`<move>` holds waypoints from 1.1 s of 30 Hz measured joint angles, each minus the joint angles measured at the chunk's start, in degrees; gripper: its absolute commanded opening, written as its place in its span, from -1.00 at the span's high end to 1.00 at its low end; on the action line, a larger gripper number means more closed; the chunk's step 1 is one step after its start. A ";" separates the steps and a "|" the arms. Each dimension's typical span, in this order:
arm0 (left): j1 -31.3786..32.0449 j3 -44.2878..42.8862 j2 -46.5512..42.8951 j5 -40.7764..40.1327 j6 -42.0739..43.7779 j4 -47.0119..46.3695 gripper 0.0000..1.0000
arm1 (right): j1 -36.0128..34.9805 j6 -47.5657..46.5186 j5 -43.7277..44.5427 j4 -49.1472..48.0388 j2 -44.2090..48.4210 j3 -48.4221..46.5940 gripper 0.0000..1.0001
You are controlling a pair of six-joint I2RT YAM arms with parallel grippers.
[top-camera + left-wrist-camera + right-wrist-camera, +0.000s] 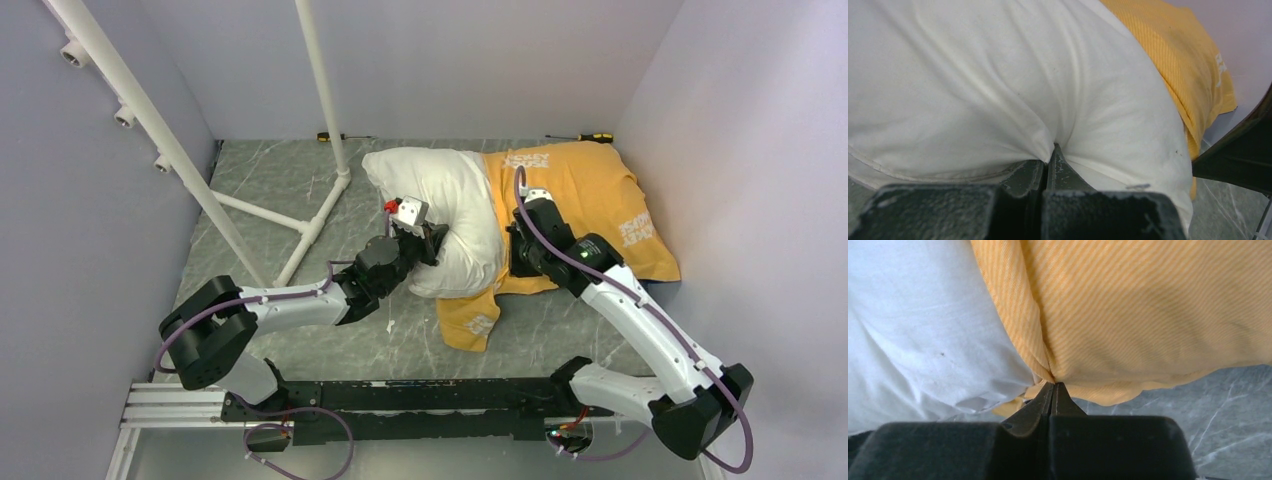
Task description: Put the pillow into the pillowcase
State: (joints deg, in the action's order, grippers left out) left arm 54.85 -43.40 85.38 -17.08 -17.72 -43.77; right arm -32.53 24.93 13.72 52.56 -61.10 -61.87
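The white pillow (445, 215) lies bent on the table, its right part inside the yellow-orange pillowcase (590, 195) with white lettering. My left gripper (432, 240) is shut on a pinch of the pillow's left edge; in the left wrist view the pillow (998, 85) bulges above the closed left gripper (1052, 150), with the pillowcase (1188, 65) behind. My right gripper (515, 245) is shut on the pillowcase's open hem near the pillow; in the right wrist view the right gripper (1054, 385) pinches the pillowcase (1148, 315) beside the pillow (923, 330). The blue side is hidden.
A white pipe frame (320, 200) stands at the left of the grey marble table (330, 335). Two screwdrivers (335, 136) (585, 137) lie along the back wall. White walls enclose the table on three sides. A flap of pillowcase (470, 320) hangs toward the near side.
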 measured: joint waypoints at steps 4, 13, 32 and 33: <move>-0.02 0.00 -0.04 0.07 0.00 0.11 1.00 | 0.26 -0.76 -4.28 -0.92 2.27 0.00 1.00; 0.00 0.00 -0.04 0.11 -0.13 0.39 1.00 | 0.68 1.33 -16.92 -8.85 6.05 0.24 1.00; 0.00 0.00 -0.04 0.02 -0.13 0.83 1.00 | 0.94 3.48 -12.20 -4.76 4.63 6.64 0.02; 0.00 0.00 -0.04 0.02 -0.13 0.83 1.00 | 0.94 3.48 -12.41 -4.55 5.22 8.15 0.10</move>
State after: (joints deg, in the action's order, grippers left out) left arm 54.85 -43.40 85.34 -17.06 -17.85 -42.94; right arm -31.59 28.40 1.30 48.01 -55.88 -53.71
